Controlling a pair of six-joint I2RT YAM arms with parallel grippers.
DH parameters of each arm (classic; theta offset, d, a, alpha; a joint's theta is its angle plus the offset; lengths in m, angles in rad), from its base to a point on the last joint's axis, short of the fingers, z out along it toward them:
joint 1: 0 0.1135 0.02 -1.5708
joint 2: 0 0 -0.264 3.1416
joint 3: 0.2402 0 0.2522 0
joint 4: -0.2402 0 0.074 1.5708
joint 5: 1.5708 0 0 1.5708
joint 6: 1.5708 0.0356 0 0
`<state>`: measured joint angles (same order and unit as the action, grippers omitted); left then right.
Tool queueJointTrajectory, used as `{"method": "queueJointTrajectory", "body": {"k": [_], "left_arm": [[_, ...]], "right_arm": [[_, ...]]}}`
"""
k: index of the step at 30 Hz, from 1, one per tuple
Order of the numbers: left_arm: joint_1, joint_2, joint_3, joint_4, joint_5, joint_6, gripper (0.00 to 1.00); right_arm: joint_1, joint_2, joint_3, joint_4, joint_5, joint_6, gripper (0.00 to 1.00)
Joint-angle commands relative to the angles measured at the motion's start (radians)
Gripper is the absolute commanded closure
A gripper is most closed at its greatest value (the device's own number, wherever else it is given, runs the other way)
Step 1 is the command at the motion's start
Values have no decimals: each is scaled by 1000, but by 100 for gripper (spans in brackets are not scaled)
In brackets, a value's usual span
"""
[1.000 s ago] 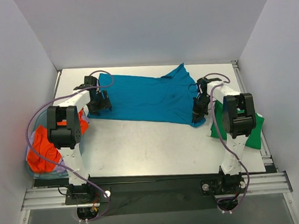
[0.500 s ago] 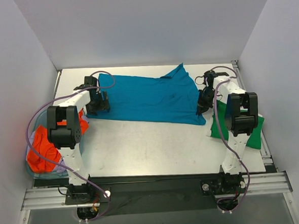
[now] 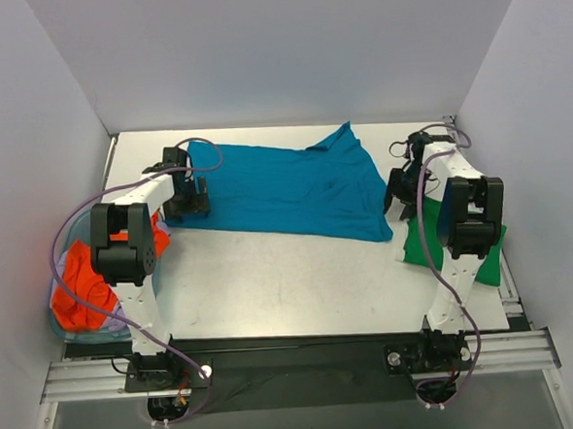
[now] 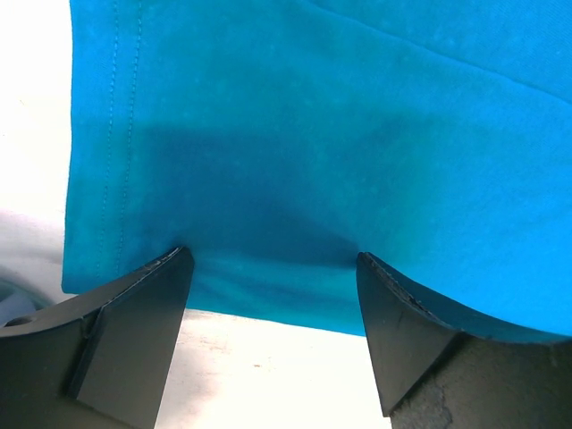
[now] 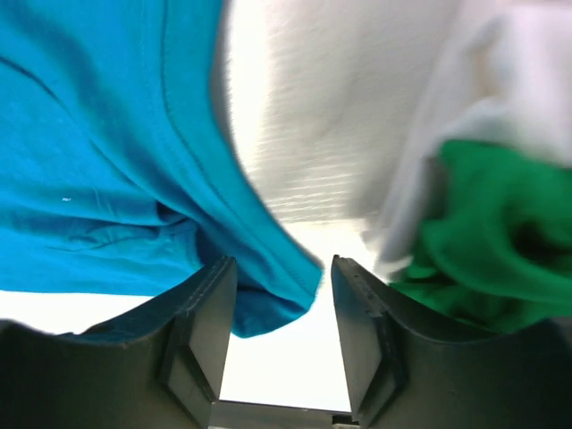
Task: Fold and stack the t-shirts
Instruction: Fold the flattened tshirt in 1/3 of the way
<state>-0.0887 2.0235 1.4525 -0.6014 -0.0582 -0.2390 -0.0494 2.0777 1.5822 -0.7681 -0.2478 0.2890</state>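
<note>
Teal-blue t-shirt (image 3: 285,190) lies spread across the far half of the table (image 3: 271,283). The left gripper (image 4: 273,259) stands wide open over its left hem, holding nothing. The right gripper (image 5: 281,264) is partly open, with the shirt's right corner loose between its jaws.

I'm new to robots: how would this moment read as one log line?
blue shirt: spread out | left gripper: open at its left edge | right gripper: open at its right corner | green shirt: at right

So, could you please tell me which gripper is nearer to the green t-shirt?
Right. The right gripper sits just beside the green t-shirt, over the right corner of the teal t-shirt; the left gripper is across the table, at that shirt's left edge.
</note>
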Motion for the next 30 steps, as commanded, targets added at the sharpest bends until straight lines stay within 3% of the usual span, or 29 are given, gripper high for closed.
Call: {"method": "queueJointTrajectory", "body": {"k": [1, 7, 12, 19, 30], "left_arm": [[-19, -35, 3, -38, -15, 17, 15], [-36, -68, 48, -51, 3, -5, 14], [-45, -91, 108, -44, 34, -45, 14], [-43, -54, 86, 34, 118, -135, 14], [-43, 4, -50, 121, 150, -174, 14]], "right_arm": [[-9, -25, 45, -63, 30, -21, 51], [19, -134, 21, -60, -47, -7, 49], [135, -191, -8, -50, -97, -1, 49], [207, -102, -31, 22, -163, 42, 49], [168, 25, -80, 46, -18, 1, 50]]}}
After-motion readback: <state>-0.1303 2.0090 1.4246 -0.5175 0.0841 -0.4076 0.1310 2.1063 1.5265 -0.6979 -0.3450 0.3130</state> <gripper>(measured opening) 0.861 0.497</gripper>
